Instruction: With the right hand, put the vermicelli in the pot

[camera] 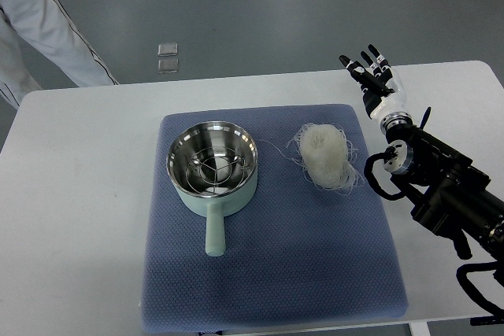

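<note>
A white bundle of vermicelli (pixel 324 155) lies on the blue mat (pixel 268 273), right of centre. A pale green pot (pixel 211 164) with a steel inside and a handle pointing toward me stands on the mat's left half. My right hand (pixel 370 72) is at the table's far right, beyond and to the right of the vermicelli, apart from it. Its fingers are spread and hold nothing. The black right arm runs in from the lower right edge. My left arm does not show.
The mat rests on a white table (pixel 79 218). A person's light-clad leg (pixel 47 29) stands at the far left beyond the table. A small clear object (pixel 168 58) lies on the floor behind the table.
</note>
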You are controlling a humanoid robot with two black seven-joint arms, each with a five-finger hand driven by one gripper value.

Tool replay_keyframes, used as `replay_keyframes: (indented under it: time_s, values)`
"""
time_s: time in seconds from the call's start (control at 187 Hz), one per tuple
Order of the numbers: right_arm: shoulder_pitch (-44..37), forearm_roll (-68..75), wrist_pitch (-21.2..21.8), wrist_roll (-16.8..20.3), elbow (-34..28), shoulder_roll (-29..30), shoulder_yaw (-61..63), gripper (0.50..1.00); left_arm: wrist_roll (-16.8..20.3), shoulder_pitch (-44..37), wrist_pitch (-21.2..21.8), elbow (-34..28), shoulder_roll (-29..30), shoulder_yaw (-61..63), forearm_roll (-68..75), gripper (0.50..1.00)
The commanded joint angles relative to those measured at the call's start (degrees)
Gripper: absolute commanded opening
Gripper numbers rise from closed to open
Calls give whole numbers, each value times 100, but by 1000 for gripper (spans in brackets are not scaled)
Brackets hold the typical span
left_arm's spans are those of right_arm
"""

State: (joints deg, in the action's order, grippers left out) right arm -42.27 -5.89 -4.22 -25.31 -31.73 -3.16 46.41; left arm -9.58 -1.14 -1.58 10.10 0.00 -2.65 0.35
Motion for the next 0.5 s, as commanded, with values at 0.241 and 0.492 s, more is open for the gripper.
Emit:
replay_keyframes:
  time_s: [0.241, 0.492]
  values:
    - [8, 0, 0, 0, 0, 0, -9, 930, 0, 0, 0, -8, 0, -8, 0, 1000]
    - [8, 0, 0, 0, 0, 0, 0, 930, 8, 9, 44, -70, 0, 19, 0, 1000]
